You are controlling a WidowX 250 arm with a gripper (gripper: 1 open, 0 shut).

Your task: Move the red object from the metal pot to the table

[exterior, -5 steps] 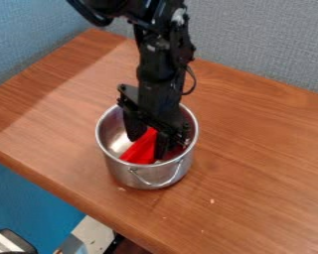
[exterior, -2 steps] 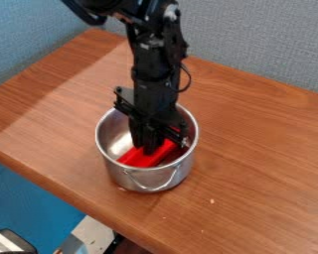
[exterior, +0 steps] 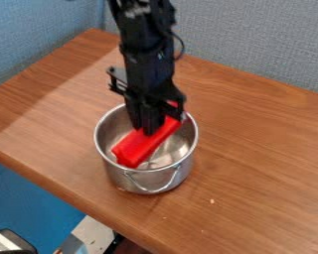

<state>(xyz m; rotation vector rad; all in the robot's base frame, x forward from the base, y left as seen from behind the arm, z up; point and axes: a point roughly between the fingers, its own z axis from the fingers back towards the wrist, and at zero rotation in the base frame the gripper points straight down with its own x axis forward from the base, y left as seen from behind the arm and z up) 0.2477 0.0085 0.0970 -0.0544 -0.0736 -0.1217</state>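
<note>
Above the metal pot (exterior: 144, 154), red object (exterior: 138, 147) tilted in the hand's (exterior: 152, 121) clamped fingers.

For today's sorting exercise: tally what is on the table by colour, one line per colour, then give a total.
Silver: 1, the pot
Total: 1, on the brown table

Evenly lit, soft and low-resolution; glare on metal pot (exterior: 179, 151) wall, faint shadow on tabletop (exterior: 49, 99) nearby.
</note>
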